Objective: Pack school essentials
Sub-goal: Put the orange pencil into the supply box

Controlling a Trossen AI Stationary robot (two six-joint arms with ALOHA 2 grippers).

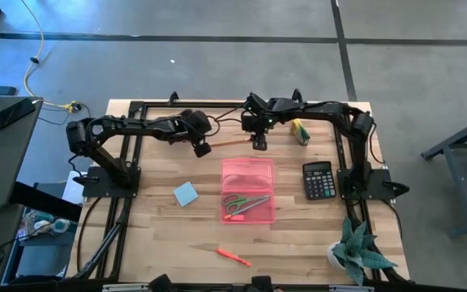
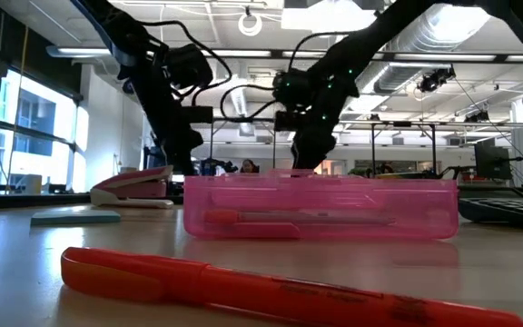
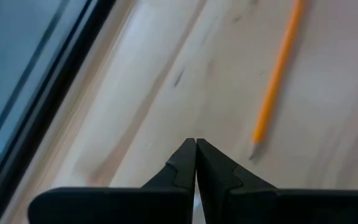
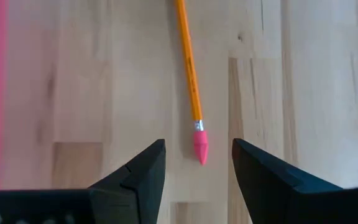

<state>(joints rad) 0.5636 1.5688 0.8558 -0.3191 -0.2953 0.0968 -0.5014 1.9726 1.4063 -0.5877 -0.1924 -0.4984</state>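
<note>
Orange-red pen (image 2: 271,291) lies nearest on the counter (image 1: 160,235), long axis slanting across. Behind it, pink case (image 1: 248,191) holds green-handled scissors (image 1: 244,203). Orange pencil (image 4: 188,65) lies flat on bare wood, pink eraser tip towards right claw (image 4: 197,163), fingers apart. Left claw (image 3: 196,163) pressed together beside pencil's sharpened point.
</note>
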